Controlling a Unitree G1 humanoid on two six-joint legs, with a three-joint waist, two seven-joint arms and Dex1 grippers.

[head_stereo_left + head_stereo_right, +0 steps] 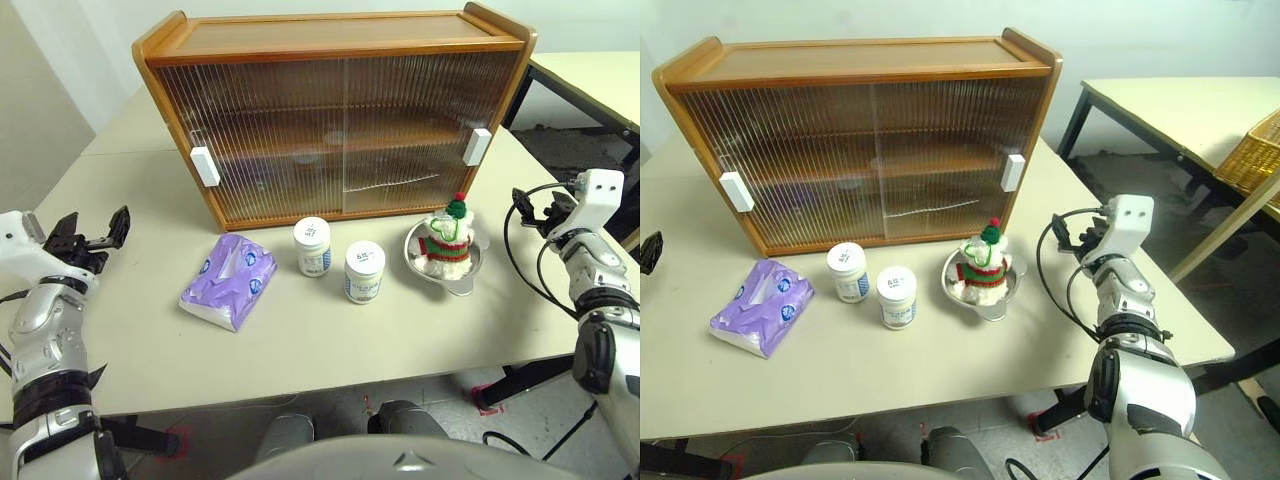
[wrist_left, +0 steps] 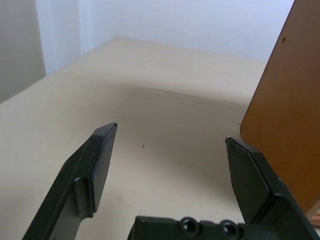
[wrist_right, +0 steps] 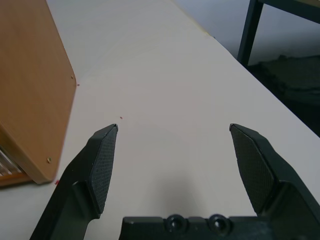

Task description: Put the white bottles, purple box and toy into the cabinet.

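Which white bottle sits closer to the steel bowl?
The front bottle, standing nearer the table's front edge and right beside the bowl. The other bottle stands closer to the cabinet and the purple box.

Left pincer (image 2: 170, 165) and right pincer (image 3: 175, 160) both spread wide, empty, held level.

Bright, even overhead light; soft shadows under table (image 1: 300, 350) items (mild edge distortion); sharp focus.

The two white bottles (image 1: 312, 246) (image 1: 364, 271) carry blue-and-white labels and some dark print on their caps, and the purple box (image 1: 228, 280) has a white and blue pattern, but the marks are too small, so no word or number can be read.
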